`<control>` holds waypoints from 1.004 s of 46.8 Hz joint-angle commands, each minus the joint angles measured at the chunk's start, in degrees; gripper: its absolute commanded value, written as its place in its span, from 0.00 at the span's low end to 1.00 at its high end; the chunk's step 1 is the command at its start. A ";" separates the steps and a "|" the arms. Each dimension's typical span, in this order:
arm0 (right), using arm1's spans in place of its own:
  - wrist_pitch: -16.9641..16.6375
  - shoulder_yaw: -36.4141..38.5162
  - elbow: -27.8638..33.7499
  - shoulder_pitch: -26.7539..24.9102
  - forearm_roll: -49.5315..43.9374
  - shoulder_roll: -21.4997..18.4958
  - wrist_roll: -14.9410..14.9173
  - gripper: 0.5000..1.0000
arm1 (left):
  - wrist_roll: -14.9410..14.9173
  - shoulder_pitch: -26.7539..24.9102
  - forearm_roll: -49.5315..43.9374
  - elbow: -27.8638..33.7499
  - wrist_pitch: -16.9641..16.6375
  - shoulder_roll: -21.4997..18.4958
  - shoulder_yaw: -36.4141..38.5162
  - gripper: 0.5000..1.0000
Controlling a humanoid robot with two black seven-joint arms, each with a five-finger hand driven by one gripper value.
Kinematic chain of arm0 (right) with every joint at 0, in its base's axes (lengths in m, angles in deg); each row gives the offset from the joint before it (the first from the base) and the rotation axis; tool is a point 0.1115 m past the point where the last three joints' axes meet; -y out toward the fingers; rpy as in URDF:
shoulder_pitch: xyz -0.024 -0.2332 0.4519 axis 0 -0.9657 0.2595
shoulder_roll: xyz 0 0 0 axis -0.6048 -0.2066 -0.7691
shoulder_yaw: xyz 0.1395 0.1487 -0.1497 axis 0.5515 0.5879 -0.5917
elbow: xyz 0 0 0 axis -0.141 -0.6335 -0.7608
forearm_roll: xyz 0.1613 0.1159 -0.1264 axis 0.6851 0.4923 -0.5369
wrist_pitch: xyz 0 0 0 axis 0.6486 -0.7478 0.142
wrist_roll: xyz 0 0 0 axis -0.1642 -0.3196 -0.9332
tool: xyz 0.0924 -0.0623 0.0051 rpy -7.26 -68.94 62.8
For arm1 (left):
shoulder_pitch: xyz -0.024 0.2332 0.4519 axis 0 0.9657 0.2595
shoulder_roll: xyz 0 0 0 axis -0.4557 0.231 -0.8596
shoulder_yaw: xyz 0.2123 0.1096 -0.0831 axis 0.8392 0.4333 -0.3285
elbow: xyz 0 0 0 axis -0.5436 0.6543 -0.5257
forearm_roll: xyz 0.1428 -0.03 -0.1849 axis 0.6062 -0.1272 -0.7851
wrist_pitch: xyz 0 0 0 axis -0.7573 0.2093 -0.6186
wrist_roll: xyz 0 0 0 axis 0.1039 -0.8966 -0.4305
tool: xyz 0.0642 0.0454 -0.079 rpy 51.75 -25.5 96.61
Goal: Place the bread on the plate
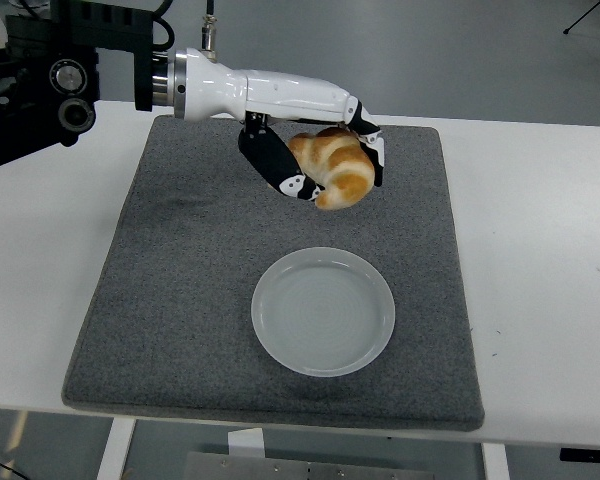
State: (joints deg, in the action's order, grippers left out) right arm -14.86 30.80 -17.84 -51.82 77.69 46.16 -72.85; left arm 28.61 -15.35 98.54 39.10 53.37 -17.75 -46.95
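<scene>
White tabletop (540,230), grey mat (200,280). Left hand (315,165) fingers (280,170) clamped on bread (332,168); plate (323,311) below them. Early release risks missing.

The white-and-black hand (315,160) is gripping golden-brown bread (334,168); below it are lying a translucent white plate (323,311) and grey mat (190,270).

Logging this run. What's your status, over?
Left hand shut on bread, above the mat. Right hand out of view. Plate empty, nothing in the way.
</scene>
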 commanded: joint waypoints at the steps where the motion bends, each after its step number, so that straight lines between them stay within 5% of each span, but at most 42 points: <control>1: 0.00 -0.03 0.00 0.00 0.00 0.00 -0.01 0.90 | -0.13 0.46 0.16 0.02 0.21 1.44 0.04 0.00; 14: 0.00 -0.03 0.00 0.00 0.00 0.00 -0.01 0.90 | -0.65 3.79 0.86 0.11 0.30 5.92 1.18 0.00; 47: 0.00 -0.03 0.00 0.00 0.00 0.00 -0.01 0.90 | -0.92 5.91 8.60 -0.68 0.47 5.49 11.91 0.00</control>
State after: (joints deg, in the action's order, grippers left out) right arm -14.86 30.78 -17.86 -51.82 77.69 46.16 -72.86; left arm 27.79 -9.39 106.59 38.78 53.74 -12.20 -35.81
